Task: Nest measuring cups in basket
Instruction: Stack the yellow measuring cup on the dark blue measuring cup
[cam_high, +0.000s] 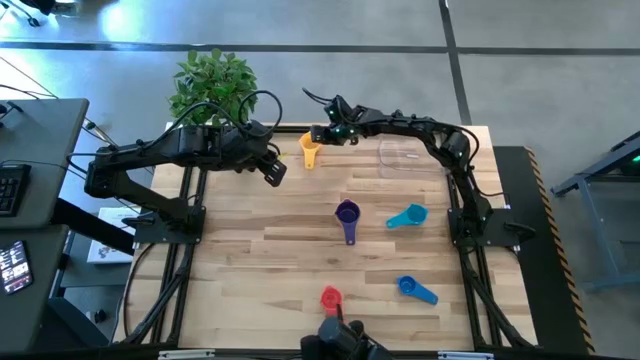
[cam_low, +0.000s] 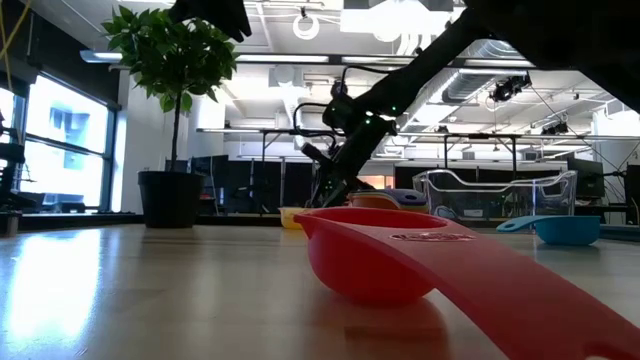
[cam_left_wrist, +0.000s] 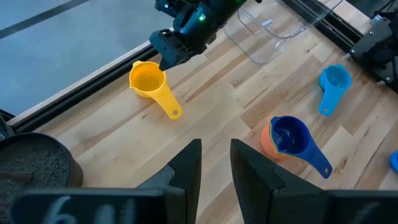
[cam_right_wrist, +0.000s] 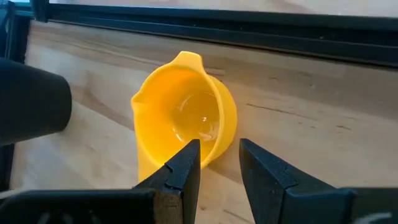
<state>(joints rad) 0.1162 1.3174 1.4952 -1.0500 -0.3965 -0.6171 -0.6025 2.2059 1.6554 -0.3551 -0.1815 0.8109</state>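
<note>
Yellow cup (cam_high: 310, 152), purple cup (cam_high: 347, 213), red cup (cam_high: 330, 297), two blue cups (cam_high: 405, 285), pale wooden table (cam_high: 260, 270).

The clear basket (cam_high: 405, 156) sits empty at the bench's 1 o'clock. The yellow cup (cam_high: 310, 152) stands upright at 12, handle toward the centre. Mid-bench, a dark blue cup (cam_left_wrist: 292, 135) nests in an orange cup (cam_left_wrist: 268, 140). A light blue cup (cam_high: 407, 217) lies at 3 o'clock, a blue cup (cam_high: 414, 289) at 5, a red cup (cam_high: 331, 298) at 6.
</note>
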